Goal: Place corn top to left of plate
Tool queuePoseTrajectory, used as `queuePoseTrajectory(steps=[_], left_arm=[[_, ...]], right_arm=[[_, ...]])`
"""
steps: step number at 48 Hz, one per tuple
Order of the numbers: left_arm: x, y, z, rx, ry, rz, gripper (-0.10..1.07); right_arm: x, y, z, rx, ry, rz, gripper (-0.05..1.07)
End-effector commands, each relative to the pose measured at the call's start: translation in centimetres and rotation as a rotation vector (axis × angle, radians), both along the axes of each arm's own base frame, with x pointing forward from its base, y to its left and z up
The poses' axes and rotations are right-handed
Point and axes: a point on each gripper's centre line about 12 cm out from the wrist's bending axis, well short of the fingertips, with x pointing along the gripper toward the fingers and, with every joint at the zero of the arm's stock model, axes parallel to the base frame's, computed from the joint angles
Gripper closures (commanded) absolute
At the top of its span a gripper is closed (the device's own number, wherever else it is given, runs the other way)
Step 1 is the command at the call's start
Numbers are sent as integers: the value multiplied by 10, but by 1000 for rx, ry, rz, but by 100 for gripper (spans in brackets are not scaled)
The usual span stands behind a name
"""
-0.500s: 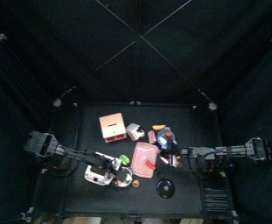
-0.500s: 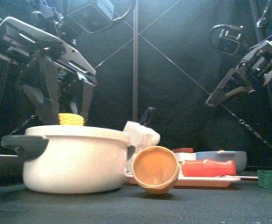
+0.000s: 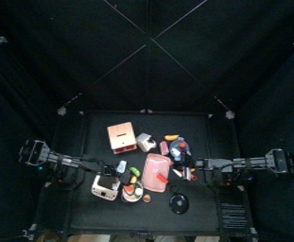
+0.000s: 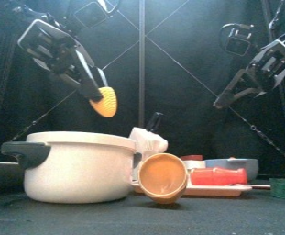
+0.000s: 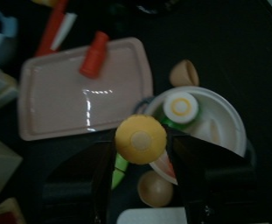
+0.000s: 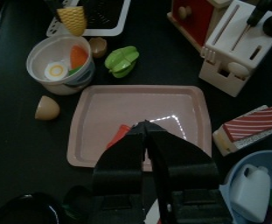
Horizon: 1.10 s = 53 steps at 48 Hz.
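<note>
My left gripper (image 4: 98, 92) is shut on a yellow corn cob (image 4: 104, 100) and holds it in the air above the white pot (image 4: 77, 167). In the left wrist view the corn's round end (image 5: 141, 136) sits between the jaws, over the edge of a white bowl (image 5: 215, 125). The pink plate (image 5: 86, 87) lies beyond it with a red cylindrical object (image 5: 94, 54) on it. In the top view the plate (image 3: 157, 172) is just right of the left gripper (image 3: 115, 171). My right gripper (image 6: 149, 140) is shut and hangs over the plate (image 6: 162, 105).
A white bowl (image 6: 70, 59) with an egg, a green pepper (image 6: 122, 59) and a brown egg (image 6: 45, 107) lie left of the plate. A wooden block (image 6: 232, 39), a red-and-white striped toy piece and a blue bowl (image 6: 261, 188) stand to its right.
My left gripper has lifted the corn from the pot's rim up into the air and to the right. The right arm has not moved.
</note>
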Motion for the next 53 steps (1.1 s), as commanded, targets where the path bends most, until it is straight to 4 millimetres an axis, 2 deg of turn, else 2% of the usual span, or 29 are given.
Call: queuePoseTrajectory(steps=[1,14,26,34,46,53], left_arm=[[8,16,12,5,-141,71,35],[18,48,-17,-41,-133,239,35],[35,65,-54,-87,-46,339,34],[42,75,-64,-84,-27,363,30],[36,83,-69,-86,10,379,18],[33,84,-72,-88,29,381,14]], right_arm=[[5,-1,12,13,-41,-13,102],[8,-2,15,27,-47,-22,102],[7,-2,13,42,-41,-31,102],[8,-2,11,40,-35,-29,102],[9,-3,6,39,-15,-33,102],[10,-4,3,40,-2,-34,102]])
